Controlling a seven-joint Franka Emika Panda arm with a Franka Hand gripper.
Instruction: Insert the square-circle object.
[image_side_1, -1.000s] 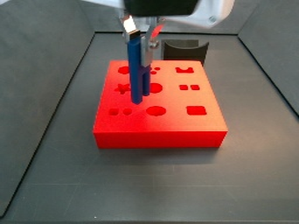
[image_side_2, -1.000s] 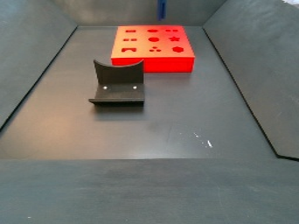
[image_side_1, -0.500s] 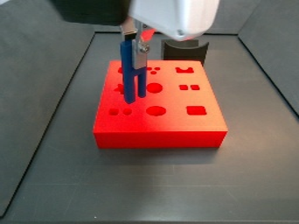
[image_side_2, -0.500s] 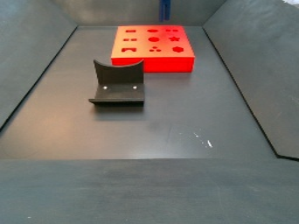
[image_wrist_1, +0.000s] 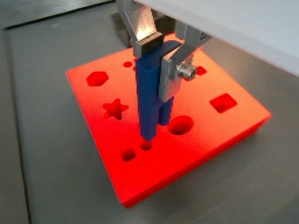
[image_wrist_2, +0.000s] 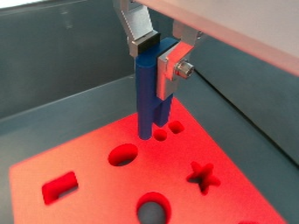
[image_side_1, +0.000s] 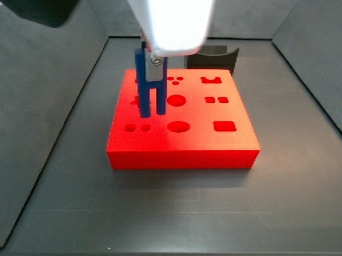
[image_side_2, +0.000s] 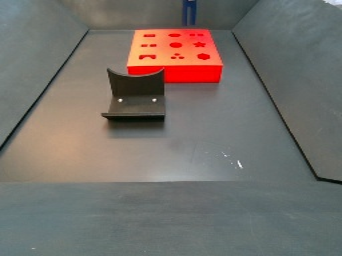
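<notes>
— What are you holding?

— My claw (image_wrist_1: 162, 54) is clamped on the slim bright-blue plastic peg with two parallel prongs (image_wrist_1: 152, 96). In both wrist views its flat silver fingers (image_wrist_2: 139, 24) press the peg's upper end from either side, and the peg hangs upright beneath them.

— Describe the peg.

— Long and narrow, a glossy saturated blue, far thinner than the flat red block with shaped holes (image_wrist_1: 239, 122) below it. In a side view the lower part splits into two straight prongs (image_side_1: 147, 92) with a gap between them.

— Where is it just now?

— Above the red block, over the part of its top face that carries a small pair of holes (image_wrist_2: 169, 131). In a wrist view the prong tips sit right at that pair, but I cannot tell whether they have entered. In a side view only a sliver of blue (image_side_2: 189, 11) shows at the upper edge, behind the red block (image_side_2: 177, 55).

— And around it?

— The block rests on the dark grey counter (image_side_2: 201, 140). A dark L-shaped fixture (image_side_2: 134, 96) stands on the counter close to the block, nearer that camera. A dark grey curved block (image_side_1: 214, 56) sits just behind the red one.
</notes>
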